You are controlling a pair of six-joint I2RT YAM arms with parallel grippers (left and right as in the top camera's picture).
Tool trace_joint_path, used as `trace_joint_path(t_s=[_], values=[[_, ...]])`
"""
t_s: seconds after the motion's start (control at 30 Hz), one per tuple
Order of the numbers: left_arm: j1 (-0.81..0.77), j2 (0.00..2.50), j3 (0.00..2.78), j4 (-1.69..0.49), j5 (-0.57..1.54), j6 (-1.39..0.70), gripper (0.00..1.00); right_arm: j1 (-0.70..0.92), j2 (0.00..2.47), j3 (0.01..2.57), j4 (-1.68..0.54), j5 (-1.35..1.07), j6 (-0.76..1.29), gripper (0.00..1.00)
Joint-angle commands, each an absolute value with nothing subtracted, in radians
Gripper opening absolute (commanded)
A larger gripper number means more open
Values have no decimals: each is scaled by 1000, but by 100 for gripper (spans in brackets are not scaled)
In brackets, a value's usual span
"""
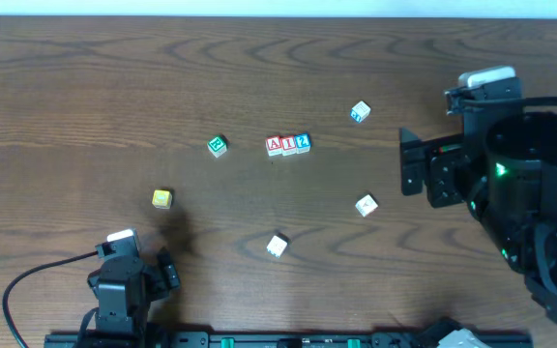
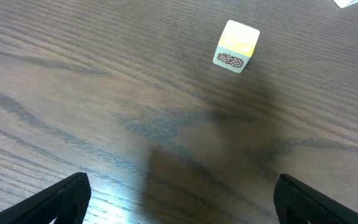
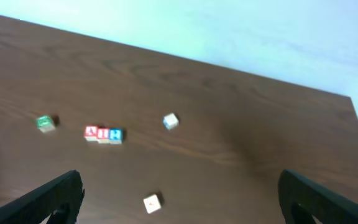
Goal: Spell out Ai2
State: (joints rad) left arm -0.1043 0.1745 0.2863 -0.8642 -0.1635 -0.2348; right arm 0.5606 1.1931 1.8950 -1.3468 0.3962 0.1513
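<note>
Three blocks stand touching in a row at the table's middle: a red A block, a red I block and a blue 2 block. The row also shows in the right wrist view. My left gripper is open and empty near the front left, with a yellow pineapple block ahead of it. My right gripper is open and empty, raised at the right side, well apart from the row.
Loose blocks lie around: a green one left of the row, a yellow one, a blue-white one at the back, a white one and another white one in front.
</note>
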Motion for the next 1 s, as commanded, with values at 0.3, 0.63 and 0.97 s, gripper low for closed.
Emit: trace_joint_path(t_s=[0.3,0.63,0.97], values=[[-98,170,283,-875,-163,-224,95,201,913,1303,-982,212,145,99],[-98,170,283,-875,-163,-224,95,175,586,736,-735,212,145,99],[-98,170,283,-875,-163,-224,95,155,288,390,-630,102,145,99]])
